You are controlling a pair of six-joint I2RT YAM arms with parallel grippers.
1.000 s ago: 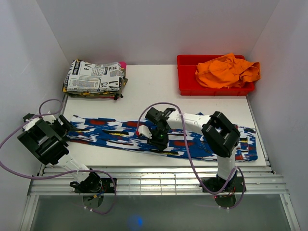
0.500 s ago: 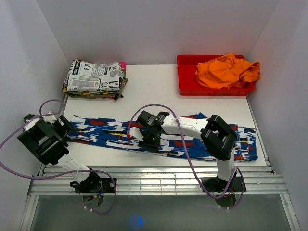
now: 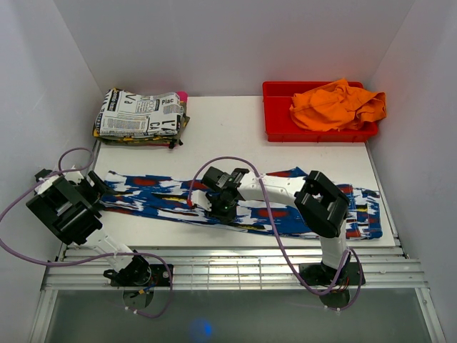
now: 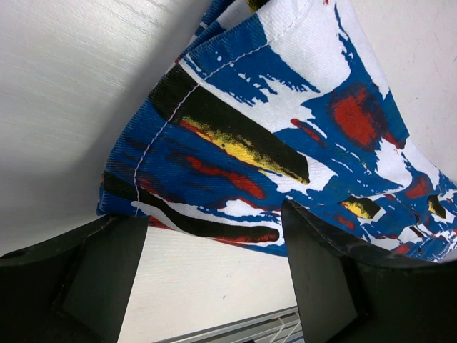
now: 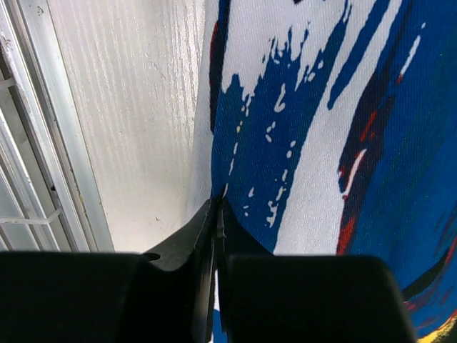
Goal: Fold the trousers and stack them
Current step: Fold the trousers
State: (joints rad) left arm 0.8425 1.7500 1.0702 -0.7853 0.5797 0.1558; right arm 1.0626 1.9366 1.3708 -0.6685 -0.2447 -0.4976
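White walls close in a white table (image 3: 221, 128) on three sides, seen from above. Soft royal-blue cloth trousers with white brush streaks and red, black and yellow patches (image 3: 164, 194) lie stretched in one long band parallel to the near edge, running from the left edge almost to the right edge. At the far left corner sits a folded black-and-white newspaper-print cloth (image 3: 139, 114); "Plac" can be read on it, and the rest is too small. At the far right corner a red plastic tray (image 3: 275, 128) holds a crumpled orange cloth (image 3: 335, 103). The left end effector (image 3: 93, 187) is at the band's left tip. The right end effector (image 3: 218, 205) is down on the near side of the band, about mid-length.

In the left wrist view, the left end effector (image 4: 211, 221) has its dark fingers (image 4: 107, 271) spread wide. The stitched hem of the trousers (image 4: 285, 107) reaches into the gap, and neither finger clamps it.

In the right wrist view, the right end effector (image 5: 214, 214) has its fingers pressed together, and the near edge of the trousers (image 5: 300, 128) runs into the seam between them, so it appears to pinch the cloth.

The weave looks like light twill: limp, not fragile, likely to sag and drag on the table. The stitched hems and folded edges look like the firmest holds. No label shows on the trousers.
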